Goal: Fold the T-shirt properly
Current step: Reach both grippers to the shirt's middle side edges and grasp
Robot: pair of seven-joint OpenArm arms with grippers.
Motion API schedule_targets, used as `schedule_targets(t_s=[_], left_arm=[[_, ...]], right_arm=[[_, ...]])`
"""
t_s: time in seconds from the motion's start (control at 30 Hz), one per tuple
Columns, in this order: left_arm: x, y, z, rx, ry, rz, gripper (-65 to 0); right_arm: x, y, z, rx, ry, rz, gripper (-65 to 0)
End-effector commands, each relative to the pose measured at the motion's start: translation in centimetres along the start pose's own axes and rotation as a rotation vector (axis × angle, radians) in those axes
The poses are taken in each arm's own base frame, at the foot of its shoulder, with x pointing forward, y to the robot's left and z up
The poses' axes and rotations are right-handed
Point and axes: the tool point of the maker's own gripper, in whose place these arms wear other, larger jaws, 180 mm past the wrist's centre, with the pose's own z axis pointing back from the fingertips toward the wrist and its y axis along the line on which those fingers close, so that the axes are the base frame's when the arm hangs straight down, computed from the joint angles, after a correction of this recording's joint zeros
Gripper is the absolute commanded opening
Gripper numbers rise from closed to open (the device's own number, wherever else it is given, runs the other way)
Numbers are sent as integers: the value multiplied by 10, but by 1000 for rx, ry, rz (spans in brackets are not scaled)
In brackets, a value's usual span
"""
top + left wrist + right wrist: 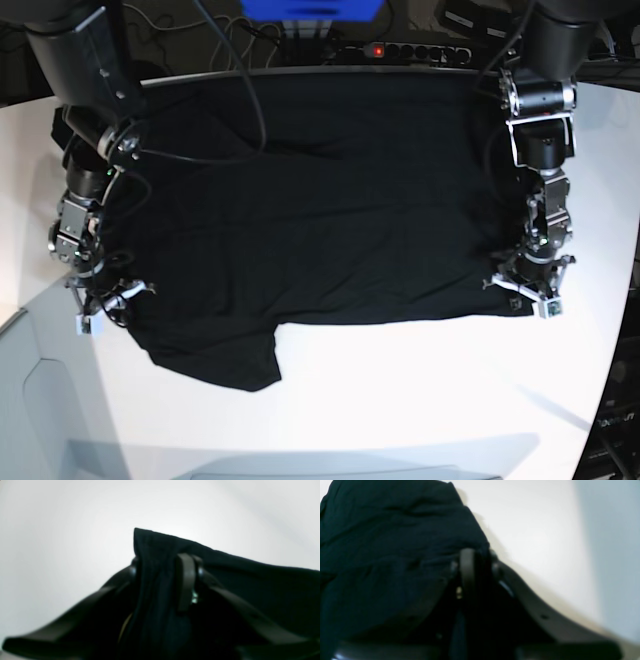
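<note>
The large black cloth T-shirt (320, 210) is spread flat on the white table (400, 400); its side edges are clamped in the left gripper (162, 567) and right gripper (480, 560) jaws, presumably so a fold can be lifted.

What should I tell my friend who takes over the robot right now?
Left claw: shut on a bunched edge of the large plain black cloth T-shirt, at the side on the base view's right.
Right claw: shut on the shirt's edge at the opposite side, on that view's left.
The shirt lies spread over the white table, one sleeve poking out toward the front.
Done: both sides gripped.
Left: every fold; none shows yet. Probably lift both edges together and bring them across.
</note>
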Motion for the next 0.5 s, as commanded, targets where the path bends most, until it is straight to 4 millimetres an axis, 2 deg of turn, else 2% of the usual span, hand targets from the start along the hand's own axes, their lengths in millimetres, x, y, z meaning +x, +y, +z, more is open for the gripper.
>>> schedule_targets(t_s=[0.0, 0.07, 0.1, 0.17, 0.2, 0.3, 0.4, 0.47], left_arm=[[5, 1, -1, -4, 13, 0, -477], [7, 0, -1, -5, 10, -1, -508], [8, 0, -1, -6, 8, -1, -538], [8, 0, -1, -4, 8, 1, -636], [8, 1, -1, -2, 8, 1, -650], [10, 1, -1, -3, 4, 3, -648], [28, -5, 2, -16, -46, -11, -650], [34, -8, 7, -25, -72, -25, -650]], right_arm=[[-17, 0, -1, -10, 96, 29, -631], [-15, -1, 0, -12, 93, 31, -650], [-14, -1, -1, -12, 91, 31, -650], [-12, -1, -1, -12, 86, 32, -650], [-12, -1, -1, -12, 84, 32, -650], [-7, -2, -1, -15, 73, 27, -650], [9, -9, 2, -40, 32, 52, -650], [22, 0, 1, -36, -6, 64, -650]])
